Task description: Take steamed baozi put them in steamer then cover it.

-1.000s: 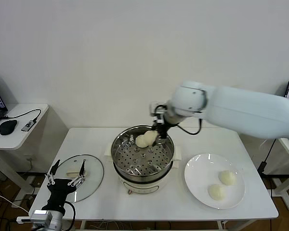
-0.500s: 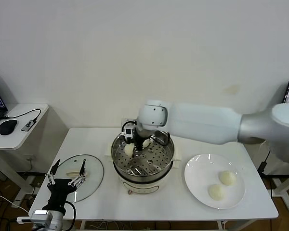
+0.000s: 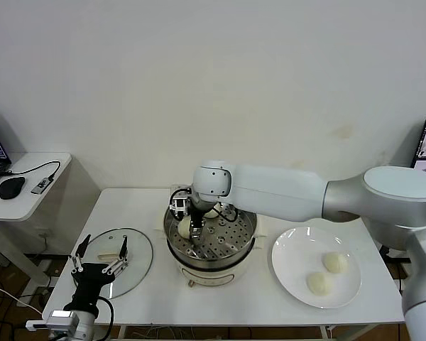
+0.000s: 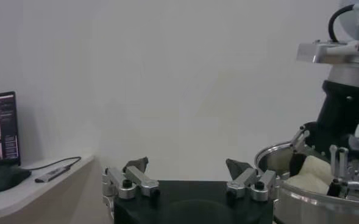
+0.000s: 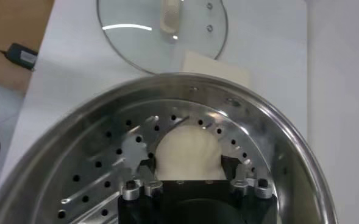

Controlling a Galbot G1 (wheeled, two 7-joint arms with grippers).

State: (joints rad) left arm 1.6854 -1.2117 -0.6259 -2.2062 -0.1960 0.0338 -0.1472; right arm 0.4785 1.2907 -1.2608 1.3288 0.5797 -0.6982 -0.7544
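A: Head view: what is on the worktop (image 3: 220, 302)?

B: A steamer (image 3: 246, 240) sits mid-worktop. The right end effector (image 3: 187, 226) reaches inside it, on its left side, fingers spread either side of a bun (image 5: 188, 151) that rests on the perforated tray. A second bun (image 3: 211, 212) seems to lie behind the wrist. Two more buns (image 3: 334, 262) wait on a plate (image 3: 287, 256) to the right.

A: And the lid?

B: The lid (image 3: 136, 257) lies flat to the left. The left end effector (image 3: 98, 258) hovers over its near edge, fingers apart, holding nothing.

A: Which step is this?

B: Releasing a bun, I judge. Next, the right arm should lift clear without nudging the bun, then cross to the plate.
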